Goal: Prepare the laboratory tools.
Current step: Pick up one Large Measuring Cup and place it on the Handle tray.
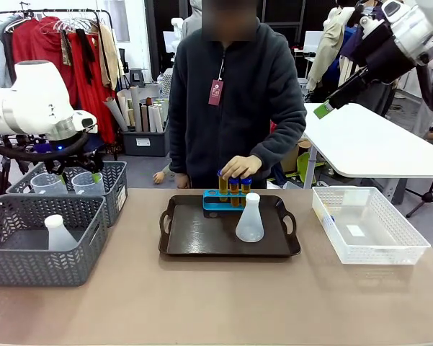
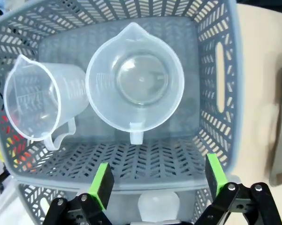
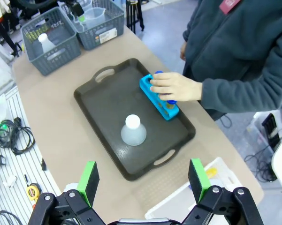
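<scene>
Left gripper (image 2: 158, 180) hangs released, jaws wide, over the centre beaker (image 2: 135, 83), upright in the basket (image 2: 216, 70) at middle left of the front view. Thin plastic, light and slick I'd guess; pinch its rim wall near the handle. Right gripper (image 3: 143, 180) gapes empty, high up to the right of the tray (image 3: 98, 101) holding the flask (image 3: 133, 131)

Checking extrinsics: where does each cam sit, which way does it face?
Front: fixed on the robot's side, facing the person across the table; left arm picture left, right arm top right.
Left wrist: just above a basket, looking down at two beakers; open left tool at the bottom.
Right wrist: high up, looking down on tray, flask, rack, the person's hand; open right tool at the bottom.
Shared: front and right wrist both show tray, flask, rack, hand.
</scene>
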Robot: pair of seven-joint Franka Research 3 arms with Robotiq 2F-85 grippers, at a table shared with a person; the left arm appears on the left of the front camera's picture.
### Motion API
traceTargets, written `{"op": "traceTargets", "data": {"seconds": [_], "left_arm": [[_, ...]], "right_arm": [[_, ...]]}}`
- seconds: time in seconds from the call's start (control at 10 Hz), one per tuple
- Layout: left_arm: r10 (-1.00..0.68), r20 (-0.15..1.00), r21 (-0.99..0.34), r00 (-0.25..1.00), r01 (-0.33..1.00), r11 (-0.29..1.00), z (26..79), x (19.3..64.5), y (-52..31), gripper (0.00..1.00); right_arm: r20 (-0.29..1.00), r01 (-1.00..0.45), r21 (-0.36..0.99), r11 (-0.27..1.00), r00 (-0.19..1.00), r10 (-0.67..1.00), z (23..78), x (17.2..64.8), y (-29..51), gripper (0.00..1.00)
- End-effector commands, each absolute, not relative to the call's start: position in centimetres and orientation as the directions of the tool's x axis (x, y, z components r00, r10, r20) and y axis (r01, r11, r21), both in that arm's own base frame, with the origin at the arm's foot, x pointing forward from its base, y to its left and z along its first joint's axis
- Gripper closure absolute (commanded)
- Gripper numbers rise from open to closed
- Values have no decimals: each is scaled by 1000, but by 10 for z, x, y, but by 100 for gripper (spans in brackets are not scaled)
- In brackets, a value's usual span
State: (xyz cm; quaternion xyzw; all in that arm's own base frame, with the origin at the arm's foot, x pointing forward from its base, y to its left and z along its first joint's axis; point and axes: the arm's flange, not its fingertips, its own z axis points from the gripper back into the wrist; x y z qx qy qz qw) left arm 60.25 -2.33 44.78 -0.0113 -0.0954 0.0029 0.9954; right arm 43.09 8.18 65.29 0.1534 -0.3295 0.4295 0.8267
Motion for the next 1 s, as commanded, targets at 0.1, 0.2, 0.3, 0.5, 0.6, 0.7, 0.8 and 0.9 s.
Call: {"op": "traceTargets", "data": {"seconds": [0.1,0.2,0.3,0.5,0.6,0.7,0.8,0.9], "left_arm": [[13,181,-19,983,-9,1000,446,602,-19,0],[13,181,-19,983,-9,1000,446,602,-19,0],[7,188,-23,982,-2,1000,448,602,-24,0],[8,167,-5,986,-7,1000,442,614,-16,0],[5,166,-9,986,-3,1000,436,622,-10,0],[34,165,22,986,-38,999,432,628,-2,0],[33,155,20,987,-37,999,426,635,4,0],[32,158,31,987,-37,999,420,638,5,0]], "right_arm": [[682,-814,-26,581,411,606,654,431,81,0],[682,-814,-26,581,411,606,654,431,81,0],[682,-814,-26,581,411,606,654,431,81,0],[682,-814,-26,581,411,606,654,431,81,0],[682,-814,-26,581,411,606,654,431,81,0],[682,-814,-26,581,411,606,654,431,81,0],[682,-814,-26,581,411,606,654,431,81,0],[682,-814,-26,581,411,606,654,431,81,0]]}}
